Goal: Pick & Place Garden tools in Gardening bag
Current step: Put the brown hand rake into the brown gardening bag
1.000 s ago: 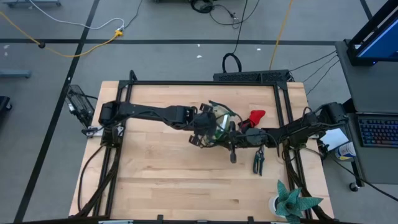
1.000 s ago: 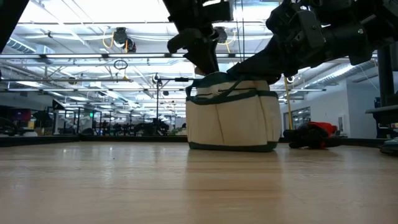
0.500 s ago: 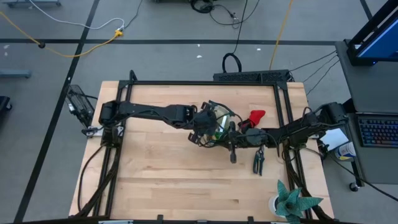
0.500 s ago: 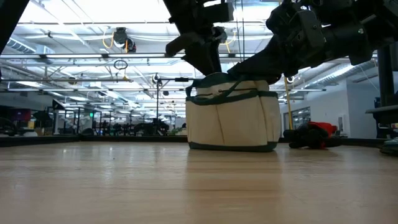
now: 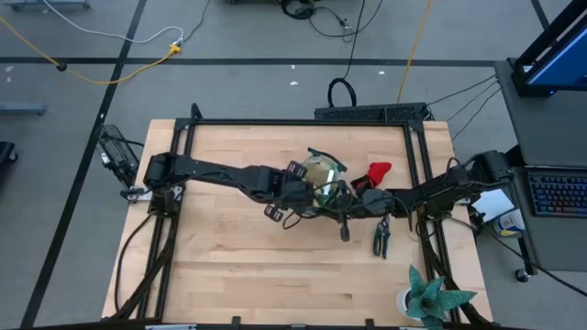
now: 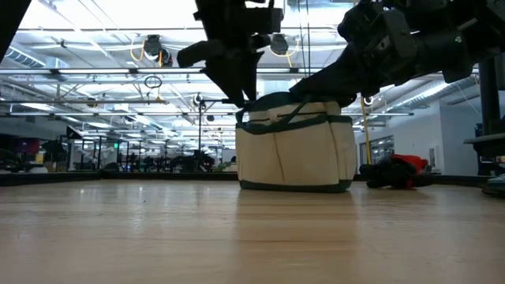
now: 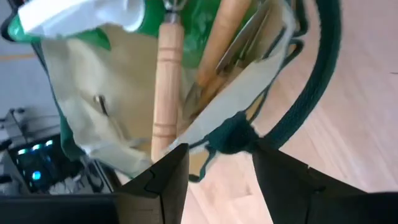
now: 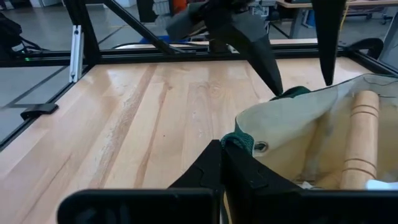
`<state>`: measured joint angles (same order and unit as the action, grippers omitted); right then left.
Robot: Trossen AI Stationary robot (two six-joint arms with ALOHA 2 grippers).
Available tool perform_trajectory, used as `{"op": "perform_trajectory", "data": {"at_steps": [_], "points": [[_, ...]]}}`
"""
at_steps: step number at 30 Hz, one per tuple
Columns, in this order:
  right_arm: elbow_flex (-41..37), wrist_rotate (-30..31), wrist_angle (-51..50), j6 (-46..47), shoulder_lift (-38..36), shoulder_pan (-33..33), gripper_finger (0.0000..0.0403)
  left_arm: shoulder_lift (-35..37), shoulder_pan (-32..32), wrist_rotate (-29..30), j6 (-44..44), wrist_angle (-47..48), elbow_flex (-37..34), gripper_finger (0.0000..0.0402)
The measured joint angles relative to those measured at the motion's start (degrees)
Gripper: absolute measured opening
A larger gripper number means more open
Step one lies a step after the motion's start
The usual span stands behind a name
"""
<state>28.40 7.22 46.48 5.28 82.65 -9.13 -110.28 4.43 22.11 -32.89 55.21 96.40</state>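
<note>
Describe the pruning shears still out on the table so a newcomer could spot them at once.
Start at the tan gardening bag mid-table, then go toward the near right corner where the spiky potted plant stands. Between them, beside the right arm, lie the pruning shears flat on bare wood. They are dark and two-legged, unlike the red glove beyond the arm.

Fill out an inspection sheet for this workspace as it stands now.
Surface: wooden table, bare over most of its top.
Job's things: gardening bag upright mid-table, wooden-handled tools inside; red glove and pruning shears on the table near it.
Clutter: potted plant at a table corner.
Grippers: left gripper open, empty, beside the bag rim; right gripper shut on the bag's rim.
Cables: yellow cable on the floor beyond the table.
Surroundings: keyboard on a side desk.
</note>
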Motion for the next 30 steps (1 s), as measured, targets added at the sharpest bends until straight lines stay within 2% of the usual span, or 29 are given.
{"op": "perform_trajectory", "data": {"at_steps": [6, 10, 15, 17, 23, 30], "points": [[0.0, 0.0, 0.0, 0.0, 0.0, 0.0, 0.0000, 0.0, -0.3, 0.0, -3.6, -2.7, 0.0, 0.0184], [0.0, 0.0, 0.0, 0.9, 0.0, 0.0, 0.0000, 0.0, -1.2, -2.4, -7.3, -4.6, 0.0, 0.0179], [0.0, 0.0, 0.5, 1.1, 0.0, 0.0, 0.0000, 0.0, -2.0, -9.5, -10.7, -5.7, -1.2, 0.0130], [0.0, 0.0, 1.1, 1.1, 0.0, 0.0, 0.0000, 0.0, -2.1, -10.0, -10.4, -5.5, -2.1, 0.0102], [0.0, 0.0, 2.1, 1.3, 0.0, 0.0, 0.0000, 0.0, -1.1, -5.3, -8.6, -5.6, -2.9, 0.0013], [0.0, 0.0, 5.0, -4.3, 0.0, -1.1, 0.0000, 1.1, 3.4, 3.4, -8.2, -5.6, -2.9, 0.0015]]}}
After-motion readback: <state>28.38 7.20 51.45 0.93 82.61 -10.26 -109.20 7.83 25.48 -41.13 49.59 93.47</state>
